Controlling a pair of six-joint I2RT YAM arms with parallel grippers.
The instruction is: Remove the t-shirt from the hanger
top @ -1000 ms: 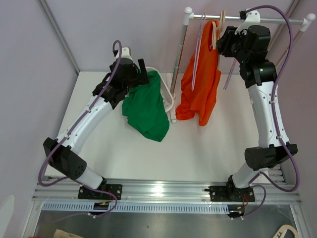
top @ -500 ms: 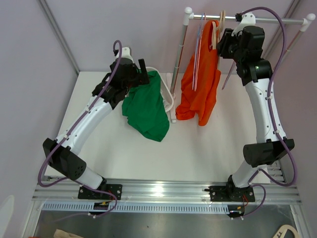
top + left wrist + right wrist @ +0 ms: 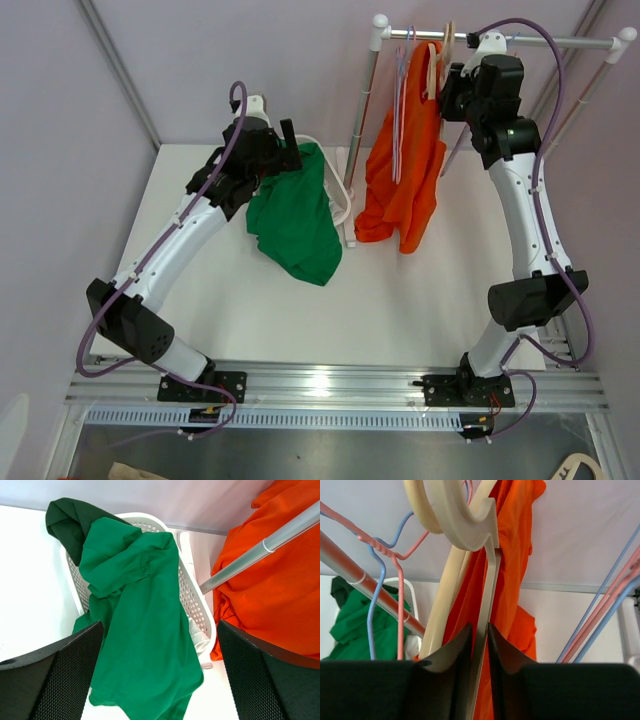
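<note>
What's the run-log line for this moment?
left gripper open over green t-shirt draped on white perforated basket | right gripper shut on cream plastic hanger | orange t-shirt not yet off hanger

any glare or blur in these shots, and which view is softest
Top external: even soft light, sharp, with one glare spot on the metal rail. Left wrist: the green t-shirt is crisp, with only faint shadows. Right wrist: softest; the cream hanger and the right gripper clamped on it sit close to the lens and look slightly soft, its fingers nearly black.
</note>
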